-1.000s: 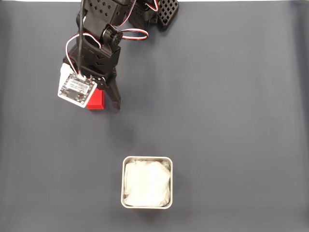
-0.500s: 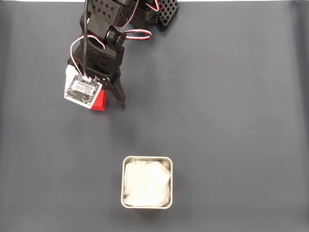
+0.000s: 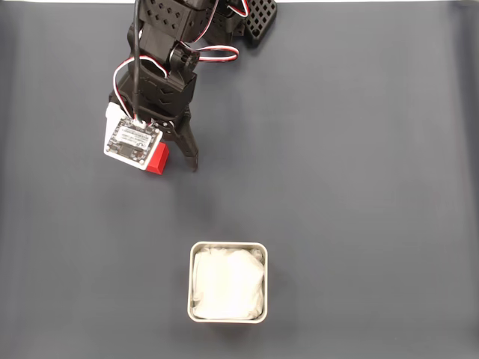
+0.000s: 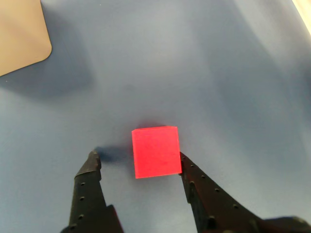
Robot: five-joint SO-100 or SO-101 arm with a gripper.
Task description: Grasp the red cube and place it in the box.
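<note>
The red cube (image 3: 158, 159) lies on the dark mat, partly under the wrist camera board in the fixed view. My gripper (image 3: 169, 164) is open and straddles the cube. In the wrist view the red cube (image 4: 155, 151) sits between the two black fingers of the gripper (image 4: 138, 158). The right finger (image 4: 194, 180) touches the cube's side, while a gap separates the left finger (image 4: 90, 174) from it. The box (image 3: 227, 244), a square pale tin lined with white paper, stands well below the cube in the fixed view. Its corner (image 4: 22, 34) shows at the wrist view's top left.
The arm's base (image 3: 224, 19) stands at the top edge of the dark mat (image 3: 359, 187). Bare mat lies between the cube and the box and all across the right side.
The arm has swung a little to the right in the fixed view, and the cube has shifted slightly right and down with it.
</note>
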